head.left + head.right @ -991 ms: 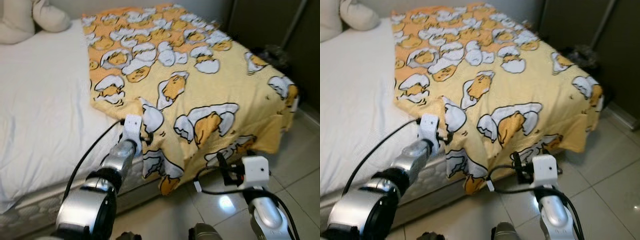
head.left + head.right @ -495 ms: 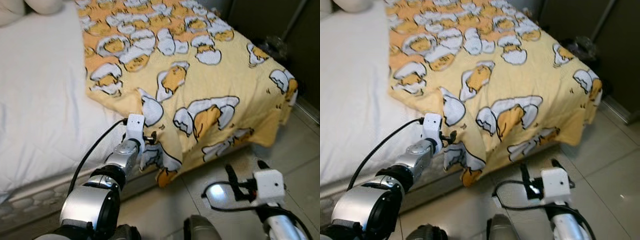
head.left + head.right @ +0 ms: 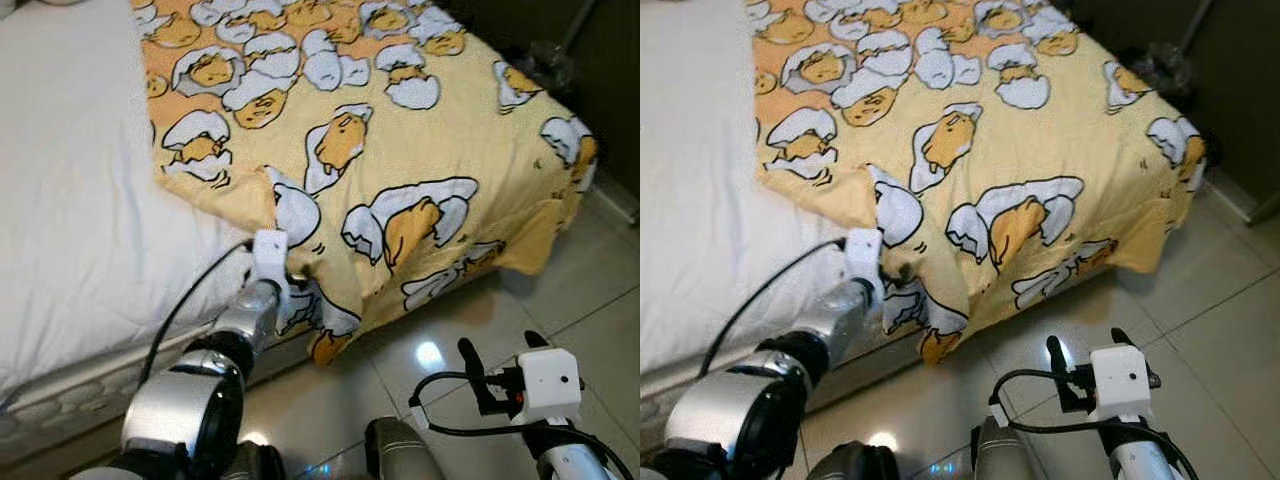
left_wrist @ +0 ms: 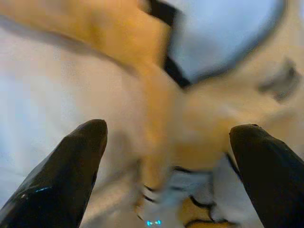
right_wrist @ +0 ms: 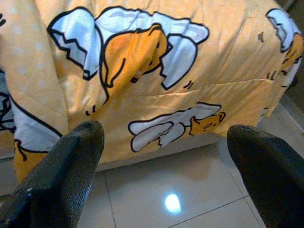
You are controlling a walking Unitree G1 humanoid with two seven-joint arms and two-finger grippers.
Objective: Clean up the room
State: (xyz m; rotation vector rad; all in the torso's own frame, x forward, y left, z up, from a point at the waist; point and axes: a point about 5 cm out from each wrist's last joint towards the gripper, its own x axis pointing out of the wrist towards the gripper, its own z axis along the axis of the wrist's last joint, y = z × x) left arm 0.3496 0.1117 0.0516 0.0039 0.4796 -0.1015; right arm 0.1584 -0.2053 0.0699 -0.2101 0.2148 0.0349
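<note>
Left gripper (image 4: 166, 156) reaching, fingers spread wide, into folded edge of yellow egg-print quilted blanket (image 3: 400, 130), presumably to straighten it; right gripper (image 5: 164, 156) hanging wide, empty.

A yellow-orange blanket (image 3: 400, 140) printed with a cartoon egg-yolk figure in cracked white shells lies spread over the far part of the bed (image 3: 70, 200), on top of the white sheet. Its near edge is bunched into a raised fold at the side of the mattress, and one corner droops down over the bed's side toward the tiled floor (image 3: 600, 290). The rest lies fairly flat, with the end hanging over the foot of the bed.
</note>
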